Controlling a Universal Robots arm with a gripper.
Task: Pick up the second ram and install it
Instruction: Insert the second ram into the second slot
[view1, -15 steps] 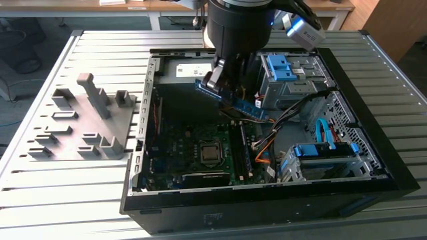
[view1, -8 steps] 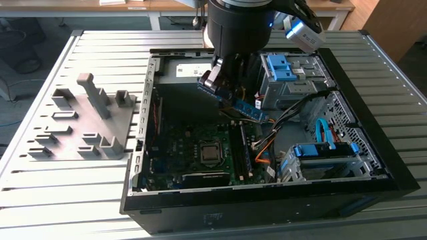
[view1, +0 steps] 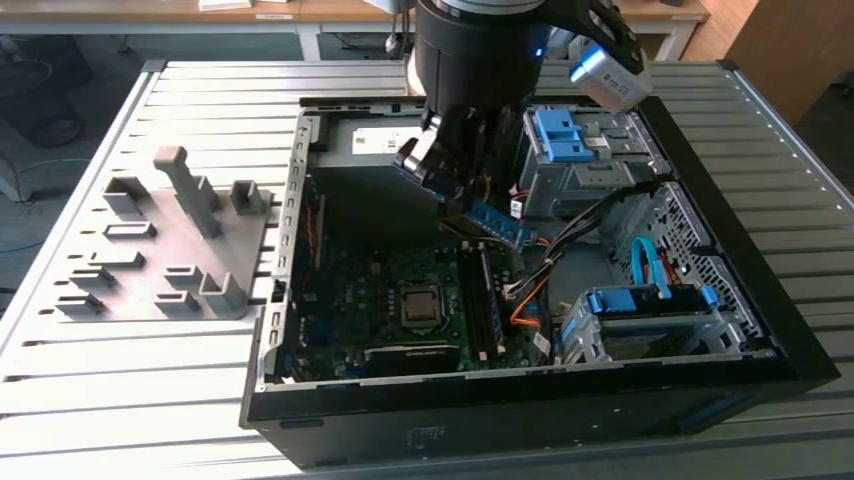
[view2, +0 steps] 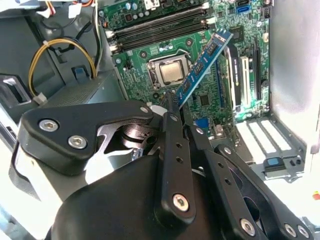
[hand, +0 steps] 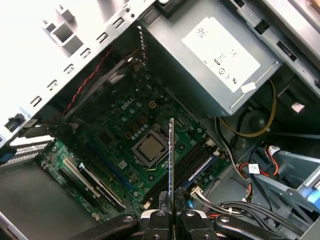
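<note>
a: exterior view. what does the gripper (view1: 465, 205) carry?
b: it is clamped tight on one end of the second ram (view1: 501, 222). the blue-green stick hangs tilted in the air inside the open computer case (view1: 767, 330), above the motherboard (view1: 360, 290) and clear of it. a grey fixture (view1: 174, 250) lies on the slatted table (view1: 120, 390) outside the case, toward the exterior view's left.

a: second wrist view. where does the stick point?
b: the second ram (view2: 204, 62) runs slantwise away from the gripper (view2: 172, 106), chips facing the camera. it passes beside the processor (view2: 171, 71). the memory slots (view2: 160, 27) lie beyond the processor, and the stick is not seated in them.

a: first wrist view. how does the grip appear?
b: the second ram (hand: 171, 160) is seen edge-on, as a thin upright line. the gripper (hand: 171, 212) pinches its near end with no gap showing on either side. below it lie the processor (hand: 151, 148) and the memory slots (hand: 192, 162), and the power supply (hand: 220, 65) sits further back in the case.
</note>
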